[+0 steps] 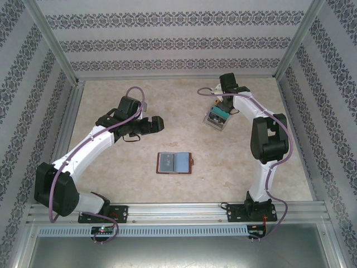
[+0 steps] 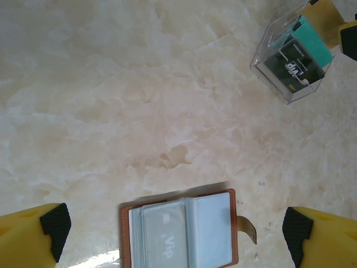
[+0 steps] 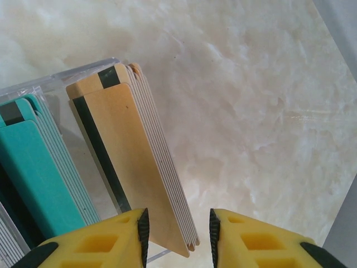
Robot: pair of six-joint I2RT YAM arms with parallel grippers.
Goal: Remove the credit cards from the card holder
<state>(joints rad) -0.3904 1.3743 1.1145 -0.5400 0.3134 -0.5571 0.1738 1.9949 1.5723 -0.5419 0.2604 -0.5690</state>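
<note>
We judge the task part done. The card holder (image 1: 174, 163) lies open and flat near the middle of the desk (image 1: 111, 184). A grey credit card (image 2: 162, 239) printed "VIP" shows through its left pocket. We cannot tell whether the right pocket holds another.

At about 1 o'clock from the holder, the right pincer (image 3: 178, 230) sits at the clear plastic box (image 3: 56, 75). Its jaws are partly apart on either side of the lower end of the tan cards (image 3: 139, 162). A sliver of desk shows between that stack and one finger, so we read it as clamping nothing. Teal cards (image 3: 33, 167) stand in the next stack over.

The left pincer (image 1: 158, 124) hangs at about 11 o'clock from the holder, spread fully wide and empty. Its wrist camera looks down on the holder.

The next move, as we see it, is to go back for the grey card. That likely calls for one pincer to steady the leather while the other slides the card out along its pocket.

Seen from above, the holder's long axis runs 9 to 3 and its fold runs 12 to 6. The snap tab (image 2: 248, 228) points to 3 o'clock.
</note>
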